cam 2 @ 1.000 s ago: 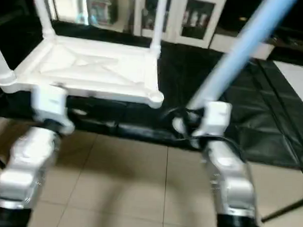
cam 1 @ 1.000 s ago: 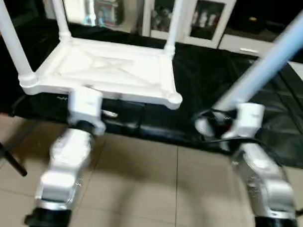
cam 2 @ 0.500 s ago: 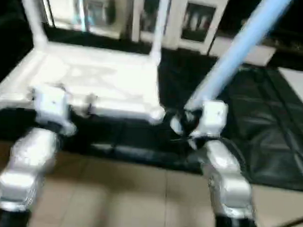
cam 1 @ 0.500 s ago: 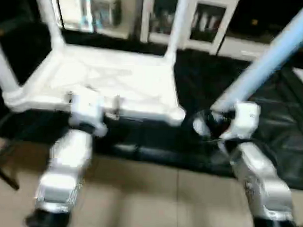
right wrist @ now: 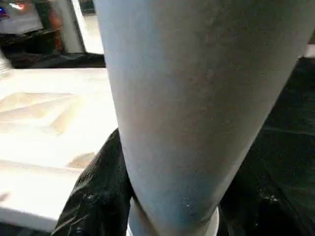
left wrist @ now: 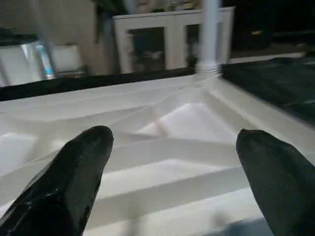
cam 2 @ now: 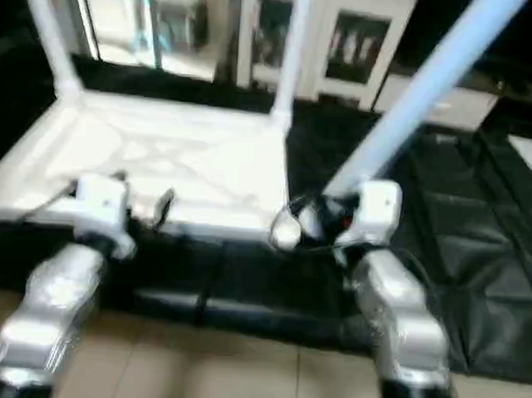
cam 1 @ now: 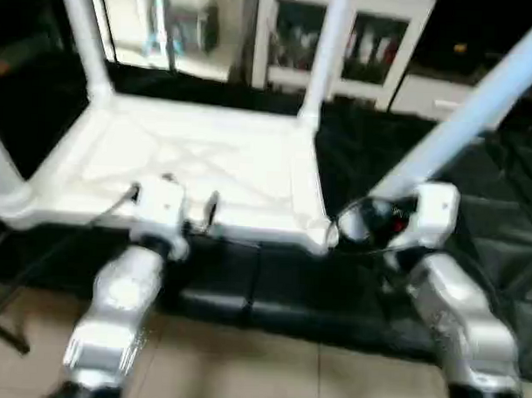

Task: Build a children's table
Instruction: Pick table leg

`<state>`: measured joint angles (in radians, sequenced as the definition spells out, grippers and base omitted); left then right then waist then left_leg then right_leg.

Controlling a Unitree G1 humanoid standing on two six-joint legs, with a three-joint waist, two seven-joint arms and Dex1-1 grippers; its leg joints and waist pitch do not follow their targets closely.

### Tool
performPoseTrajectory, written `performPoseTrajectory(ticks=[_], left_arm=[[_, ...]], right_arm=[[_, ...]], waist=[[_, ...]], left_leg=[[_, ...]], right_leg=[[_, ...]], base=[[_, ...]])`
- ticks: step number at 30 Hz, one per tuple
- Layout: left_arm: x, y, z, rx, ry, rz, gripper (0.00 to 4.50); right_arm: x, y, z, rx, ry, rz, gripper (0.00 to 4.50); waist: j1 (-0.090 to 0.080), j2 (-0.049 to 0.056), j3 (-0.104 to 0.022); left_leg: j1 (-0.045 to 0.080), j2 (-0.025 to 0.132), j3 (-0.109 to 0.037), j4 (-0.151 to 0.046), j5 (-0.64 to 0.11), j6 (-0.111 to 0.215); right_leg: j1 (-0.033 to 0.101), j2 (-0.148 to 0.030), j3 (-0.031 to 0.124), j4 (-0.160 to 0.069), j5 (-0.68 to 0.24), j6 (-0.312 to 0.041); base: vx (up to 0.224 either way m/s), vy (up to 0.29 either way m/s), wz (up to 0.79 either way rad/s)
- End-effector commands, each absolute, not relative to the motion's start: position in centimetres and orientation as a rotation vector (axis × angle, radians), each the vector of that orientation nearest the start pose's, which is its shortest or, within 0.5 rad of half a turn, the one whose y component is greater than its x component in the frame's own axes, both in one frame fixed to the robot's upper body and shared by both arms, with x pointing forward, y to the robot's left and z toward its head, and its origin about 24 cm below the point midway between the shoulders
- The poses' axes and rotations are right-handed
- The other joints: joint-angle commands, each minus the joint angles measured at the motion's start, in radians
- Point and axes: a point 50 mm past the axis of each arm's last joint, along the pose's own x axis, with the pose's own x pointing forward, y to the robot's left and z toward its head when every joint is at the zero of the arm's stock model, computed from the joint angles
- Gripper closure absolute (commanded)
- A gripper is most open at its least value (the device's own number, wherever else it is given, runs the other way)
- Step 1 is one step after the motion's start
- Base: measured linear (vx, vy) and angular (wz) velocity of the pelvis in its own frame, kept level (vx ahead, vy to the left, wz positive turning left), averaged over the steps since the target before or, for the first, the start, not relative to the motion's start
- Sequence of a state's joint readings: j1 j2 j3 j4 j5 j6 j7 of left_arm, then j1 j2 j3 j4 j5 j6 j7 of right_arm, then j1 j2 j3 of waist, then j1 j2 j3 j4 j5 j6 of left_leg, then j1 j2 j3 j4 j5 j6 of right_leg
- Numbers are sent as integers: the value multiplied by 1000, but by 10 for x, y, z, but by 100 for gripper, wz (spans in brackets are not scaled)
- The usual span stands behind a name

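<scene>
Black mat (cam 1: 474,259) on tiled floor, white cabinets behind.
Table top (cam 1: 197,166) lies upside down on the mat, three legs seated. Right gripper (cam 2: 322,220) clamps the fourth leg (cam 1: 466,114), apparently beside the open near-right socket. Left gripper (left wrist: 172,162) spread wide at the near edge.

Dim indoor scene, softly blurred throughout. The white tabletop (cam 1: 197,162) glows brightest against the dark cloth-covered surface (cam 1: 474,259). Beyond the left hand (left wrist: 172,162), cabinet glass (cam 1: 376,50) catches faint glare. The tube leg (right wrist: 197,108) looms close and out of focus.
</scene>
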<state>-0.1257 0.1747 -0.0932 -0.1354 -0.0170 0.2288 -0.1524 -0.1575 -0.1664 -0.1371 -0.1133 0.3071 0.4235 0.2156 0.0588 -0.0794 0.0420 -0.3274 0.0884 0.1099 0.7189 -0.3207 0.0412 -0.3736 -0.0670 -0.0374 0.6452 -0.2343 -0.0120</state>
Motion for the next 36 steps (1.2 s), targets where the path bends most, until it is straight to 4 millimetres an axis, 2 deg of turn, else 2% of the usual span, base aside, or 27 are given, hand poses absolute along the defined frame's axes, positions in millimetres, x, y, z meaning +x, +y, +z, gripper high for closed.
performPoseTrajectory(ticks=[1,3,4,5,6,7,9,10,11,12,13,14,16,17,18,19,20,21,22,23,24,27,30,33,34,35,36], left_arm=[[274,148,86,192,-32,-247,0],[274,147,86,191,-34,-248,0],[274,147,86,192,-34,-248,0],[274,147,86,192,-36,-247,0],[274,146,86,193,-36,-247,0],[275,146,86,193,-37,-246,0],[275,146,87,194,-38,-245,0],[275,146,87,195,-38,-245,0],[275,146,87,196,-39,-244,0],[275,146,87,196,-39,-244,0],[275,146,87,195,-39,-243,0],[275,147,87,194,-39,-241,0],[275,147,87,187,-38,-238,0],[275,147,86,149,-34,-227,0],[275,148,86,150,-31,-218,0],[275,148,86,153,-29,-212,0],[276,150,87,161,-32,-212,0],[276,150,87,162,-34,-214,0],[276,150,87,161,-35,-215,0],[277,150,87,159,-34,-213,0],[277,150,87,156,-31,-208,0],[278,149,89,162,-36,-212,0],[279,150,89,165,-36,-209,0],[279,151,90,166,-35,-208,0],[279,151,90,167,-36,-207,0],[279,151,90,169,-35,-205,0],[279,151,90,170,-35,-205,0]], right_arm=[[282,-175,89,167,69,226,261],[282,-175,89,167,72,232,261],[282,-175,89,167,72,233,261],[282,-175,88,166,72,234,261],[282,-175,89,165,73,235,261],[282,-175,89,164,73,235,261],[283,-175,89,165,73,236,261],[283,-175,89,165,73,236,261],[284,-175,89,165,73,237,261],[284,-175,89,165,74,237,261],[284,-175,89,165,74,237,261],[284,-174,89,167,75,239,261],[284,-174,88,168,76,240,261],[283,-173,88,169,78,242,261],[282,-174,87,169,80,242,261],[282,-174,87,168,81,241,261],[281,-174,86,168,85,239,261],[281,-174,86,169,86,238,261],[281,-174,86,169,87,238,261],[281,-174,86,169,88,238,261],[281,-174,86,170,88,238,261],[280,-173,85,174,89,237,261],[278,-171,84,178,92,236,261],[277,-171,84,180,94,236,261],[277,-171,83,180,95,235,261],[277,-171,83,181,96,234,261],[277,-172,83,181,97,233,261]], waist=[[34,-7,-44],[27,21,-32],[14,66,-25],[-41,82,-41],[-48,78,-47],[-51,75,-50],[-60,61,-43],[-65,42,-48],[-59,6,-47],[-21,-24,-56],[4,-24,-60],[17,-24,-59],[20,-7,-46],[14,26,-44],[0,66,-41],[-31,74,-53],[-31,78,-72],[-40,65,-79],[-16,53,-79],[-5,30,-87],[7,22,-81],[3,40,-71],[-41,75,-58],[-50,63,-47],[-45,48,-38],[-39,30,-37],[-20,-24,-42]], left_leg=[[-94,53,-29,0,62,-18],[-67,83,-20,-88,108,-21],[-12,118,-24,-185,5,-16],[76,185,-98,-223,-224,-17],[115,207,-139,-235,-291,34],[126,208,-143,-231,-271,85],[119,187,-122,-223,-153,226],[125,162,-100,-210,-83,276],[73,101,-34,-189,-99,240],[-28,14,19,-87,-92,172],[-60,27,1,-29,-54,129],[-98,53,-19,11,34,29],[-109,68,-19,-24,123,-19],[-87,92,-14,-116,219,-2],[-30,123,-24,-188,214,39],[4,158,-65,-184,256,88],[73,198,-102,-154,379,162],[70,201,-114,-141,541,207],[55,180,-101,-106,869,224],[24,123,-69,-87,984,165],[-12,84,-32,-102,836,95],[-19,116,-35,-144,494,-44],[-5,244,-125,-241,-28,54],[-21,254,-122,-277,-220,99],[-42,238,-92,-281,-310,79],[-39,183,-46,-239,-363,17],[-9,13,65,53,-236,8]], right_leg=[[146,-187,135,-152,-418,-244],[115,-120,59,-158,-432,-270],[77,-40,-11,-133,-439,-199],[18,9,-41,-25,-304,-140],[-16,0,-37,36,-168,-86],[-31,-4,-36,47,-128,-54],[-58,-15,-34,57,-60,8],[-66,-30,-20,25,-10,7],[-8,-64,17,-60,21,-26],[124,-144,119,-129,-161,-125],[165,-205,159,-157,-248,-182],[184,-216,145,-152,-302,-244],[165,-161,93,-147,-233,-315],[140,-100,28,-129,-202,-297],[90,-18,-30,-98,-156,-202],[56,10,-44,-30,-84,-156],[-9,-13,-22,4,0,-96],[-16,-24,-10,9,73,-63],[-30,-50,21,-13,212,-15],[-6,-63,45,-31,358,-17],[26,-51,46,-36,424,-43],[43,-22,17,-36,283,-161],[8,-10,-30,19,-81,-196],[3,-25,-35,38,-118,-210],[15,-43,-26,11,-162,-261],[10,-47,-17,-54,-279,-324],[-26,-67,-27,-197,-548,-354]], base=[[119,-35,-7],[109,40,1],[110,70,5],[117,104,6],[121,83,7],[121,83,7],[129,28,5],[129,11,3],[119,-50,6],[108,-66,6],[108,-66,6],[118,-28,-4],[127,-6,-8],[117,16,1],[128,82,2],[128,82,2],[146,99,5],[105,65,9],[105,65,9],[18,65,1],[0,0,0],[-22,-11,-1],[-82,-71,2],[-101,-167,0],[-108,-219,-4],[-111,-266,4],[-146,-274,7]])
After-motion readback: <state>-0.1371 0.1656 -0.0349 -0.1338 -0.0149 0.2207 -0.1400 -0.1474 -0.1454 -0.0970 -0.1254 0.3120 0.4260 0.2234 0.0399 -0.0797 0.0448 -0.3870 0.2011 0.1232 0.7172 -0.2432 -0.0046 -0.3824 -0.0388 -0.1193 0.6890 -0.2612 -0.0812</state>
